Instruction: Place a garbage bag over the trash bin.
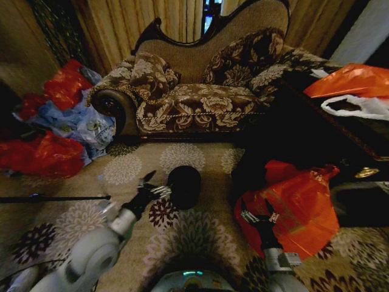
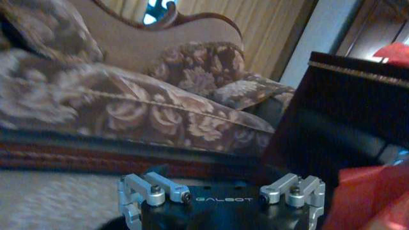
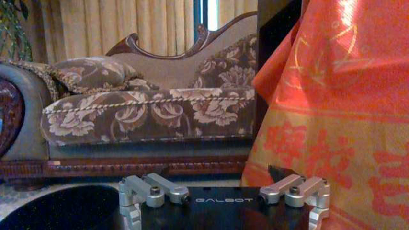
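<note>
Black trash bin (image 1: 184, 186) stands at frame centre on the carpet (image 1: 182, 157); we note left gripper (image 1: 148, 185) just beside it, right gripper (image 1: 260, 214) against the orange printed bag (image 1: 298, 207), both jaws released.

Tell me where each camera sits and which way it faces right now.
Head view: high on the robot, looking down at the patterned carpet; small black cylindrical trash bin at centre, both arms below, left tool beside the bin, right tool before the large printed orange-red plastic bag.
Left wrist view: low, facing the brown floral fabric sofa; its own mount shows.
Right wrist view: low, facing that sofa, printed bag close by.
Shared: all three show the sofa.
</note>
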Controlling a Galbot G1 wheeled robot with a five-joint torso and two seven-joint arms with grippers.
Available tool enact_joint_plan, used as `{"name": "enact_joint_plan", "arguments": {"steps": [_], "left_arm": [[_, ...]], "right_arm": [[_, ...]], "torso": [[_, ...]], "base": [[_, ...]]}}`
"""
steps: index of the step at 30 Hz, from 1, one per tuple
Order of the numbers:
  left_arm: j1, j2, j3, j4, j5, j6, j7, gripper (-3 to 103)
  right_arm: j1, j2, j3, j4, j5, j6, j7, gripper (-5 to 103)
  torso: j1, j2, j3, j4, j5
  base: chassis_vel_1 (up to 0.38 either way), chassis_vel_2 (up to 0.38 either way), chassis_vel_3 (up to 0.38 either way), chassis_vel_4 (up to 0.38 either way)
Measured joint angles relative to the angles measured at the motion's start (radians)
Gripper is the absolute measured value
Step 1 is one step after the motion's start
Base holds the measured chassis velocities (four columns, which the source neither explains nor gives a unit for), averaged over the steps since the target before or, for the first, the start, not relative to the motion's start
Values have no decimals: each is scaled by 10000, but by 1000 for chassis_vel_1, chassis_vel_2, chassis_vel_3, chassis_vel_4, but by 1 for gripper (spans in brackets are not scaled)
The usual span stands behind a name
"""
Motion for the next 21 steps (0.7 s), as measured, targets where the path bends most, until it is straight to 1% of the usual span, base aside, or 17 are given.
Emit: {"name": "enact_joint_plan", "arguments": {"steps": [1, 2, 4, 5, 6, 7, 8, 9, 10, 12, 13, 15, 16, 17, 19, 20, 21], "left_arm": [[0, 0, 0, 0, 0, 0, 0, 100], [-723, 158, 670, 92, -565, 110, -241, 100], [-2401, 253, 1998, 282, -1745, 297, -569, 100], [-2401, 253, 1998, 282, -1745, 297, -569, 100], [-3344, 238, 2807, 385, -2476, 355, -798, 100], [-4115, 184, 3410, 442, -3080, 390, -1051, 100], [-4821, 100, 3893, 477, -3716, 412, -1290, 100], [-4821, 100, 3893, 477, -3716, 412, -1290, 100], [-5465, -24, 4284, 519, -4374, 443, -1474, 100], [-6868, -471, 5244, 772, -5707, 465, -1731, 100], [-6868, -471, 5244, 772, -5707, 465, -1731, 100], [-7981, -1197, 6067, 1182, -6901, 350, -1915, 100], [-7981, -1197, 6067, 1182, -6901, 350, -1915, 100], [-8340, -1538, 6386, 1338, -7342, 279, -1992, 100], [-8907, -2303, 6933, 1657, -7931, 209, -2067, 100], [-8907, -2303, 6933, 1657, -7931, 209, -2067, 100], [-9034, -2621, 7120, 1774, -8083, 216, -2074, 100]], "right_arm": [[0, 0, 0, 0, 0, 0, 0, 100], [-4, 6, -15, -24, -51, 3, 23, 100], [2, 85, -66, -75, -149, 4, 67, 100], [2, 85, -66, -75, -149, 4, 67, 100], [21, 152, -92, -104, -209, 5, 78, 100], [39, 209, -102, -125, -260, 5, 84, 100], [54, 272, -116, -136, -297, 5, 88, 100], [54, 272, -116, -136, -297, 5, 88, 100], [60, 343, -129, -142, -334, 5, 96, 100], [49, 466, -135, -149, -406, 5, 119, 100], [49, 466, -135, -149, -406, 5, 119, 100], [27, 487, -111, -191, -469, 4, 161, 100], [27, 487, -111, -191, -469, 4, 161, 100], [25, 486, -100, -215, -497, 1, 179, 100], [34, 480, -74, -265, -557, -39, 236, 100], [34, 480, -74, -265, -557, -39, 236, 100], [49, 486, -67, -289, -617, -93, 285, 100]], "torso": [[0, 0, 0, 0, 0], [-1, 0, 0, 5, -1], [0, 0, 0, 2, -1], [0, 0, 0, 2, -1], [0, 0, 0, -3, 0], [0, 0, 1, 0, -2], [0, 0, 0, -3, 3], [0, 0, 0, -3, 3], [0, 0, 0, -1, 2], [0, 0, 0, 2, 0], [0, 0, 0, 2, 0], [0, 0, 0, 1, -1], [0, 0, 0, 1, -1], [0, 0, 1, 2, 4], [0, 0, 0, -1, 0], [0, 0, 0, -1, 0], [0, 0, 0, -1, 4]], "base": [[0, 0, 0, 0], [0, 0, 0, 0], [0, 0, 0, 0], [0, 0, 0, 0], [0, 0, 0, 0], [0, 0, 0, 0], [0, 0, 0, 0], [0, 0, 0, 0], [0, 0, 0, 0], [0, 0, 0, 0], [0, 0, 0, 0], [0, 0, 0, 0], [0, 0, 0, 0], [0, 0, 0, 0], [0, 0, 0, 0], [0, 0, 0, 0], [0, 0, 0, 0]]}}
